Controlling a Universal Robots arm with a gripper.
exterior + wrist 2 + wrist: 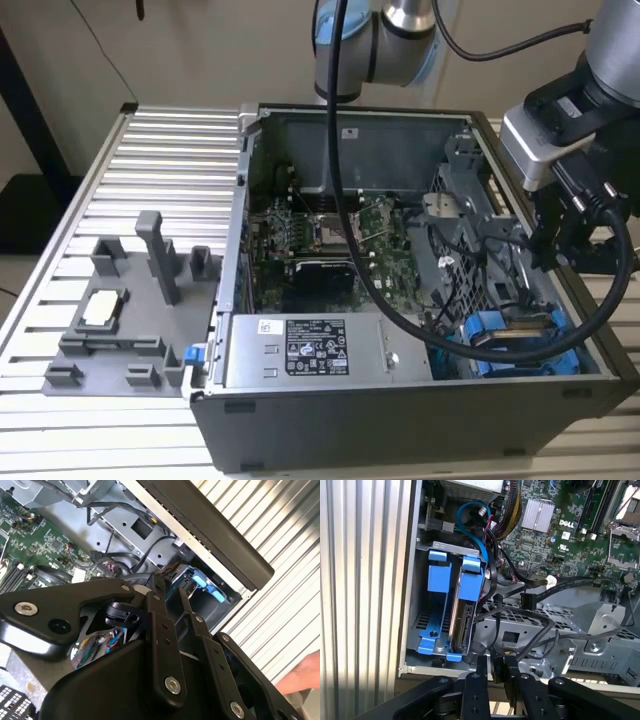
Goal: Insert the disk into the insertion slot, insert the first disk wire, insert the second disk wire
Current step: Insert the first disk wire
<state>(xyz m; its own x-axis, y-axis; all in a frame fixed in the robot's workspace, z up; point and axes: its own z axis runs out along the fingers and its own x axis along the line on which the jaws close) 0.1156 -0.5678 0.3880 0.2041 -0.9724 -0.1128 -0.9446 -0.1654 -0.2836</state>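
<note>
The disk (461,622) stands on edge in its blue carrier (471,577), seated inside the insertion slot (422,625) at the case's corner. In the exterior view the disk (522,324) lies low at that view's right, between blue fittings. My gripper (495,664) hovers just outside the slot's open end, its two black fingers (480,667) close together on a black disk wire (494,630) that runs up toward the disk's end. In the second wrist view the gripper (168,587) points at the same blue corner (206,585). A second black connector (527,599) hangs loose nearby.
The open case holds a green motherboard (330,240) and a grey labelled power-supply box (300,350). Loose black cables (450,300) cross the perforated metal cage (560,630). A grey fixture (120,310) sits on the ribbed table at the exterior view's left. A person's hand (305,672) shows beside the case.
</note>
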